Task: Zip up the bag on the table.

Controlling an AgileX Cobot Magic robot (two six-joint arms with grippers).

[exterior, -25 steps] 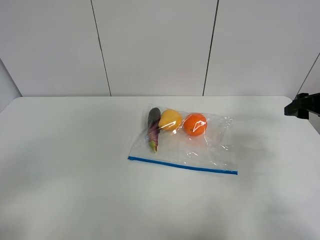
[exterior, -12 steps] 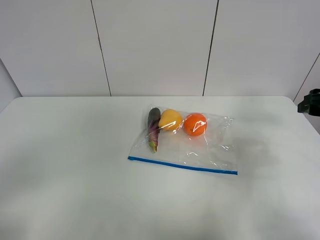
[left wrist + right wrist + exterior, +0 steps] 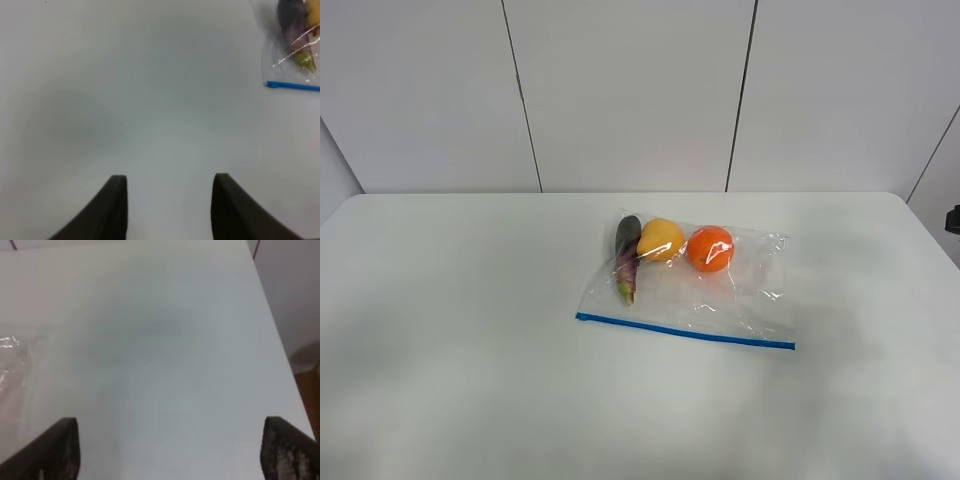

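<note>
The counter [image 3: 470, 330] filled the high view, wide and white with rounded corners, and the bag [image 3: 705, 300] lay flat on it a little right of the middle, clear and crinkled. Its blue zip strip [image 3: 685, 331] ran along the edge nearest the camera. Inside the bag, against the edge opposite the strip, sat an orange [image 3: 710, 248], just beside it a yellow fruit [image 3: 660, 239], and beyond that a purple eggplant [image 3: 626, 258] lying lengthwise toward the strip.

The high view showed no arm over the bag; only a dark scrap of hardware [image 3: 954, 219] peeked in beyond the counter's right edge, well apart from the bag, too small to identify.

The wrist cameras filled in what the high view lacked. The left gripper [image 3: 168, 184] hung over bare counter, jaws released with a clear gap between the two dark tips, nothing between them. From there only part of the bag showed: the end of the zip strip [image 3: 292, 85], most of the eggplant and a bit of the yellow fruit.

The right gripper [image 3: 170, 440] was over the counter near its corner, jaws spread very wide and holding nothing. That view caught just a blurred sliver of the bag's crinkled plastic [image 3: 11, 365], plus the counter's edge and floor beyond.
</note>
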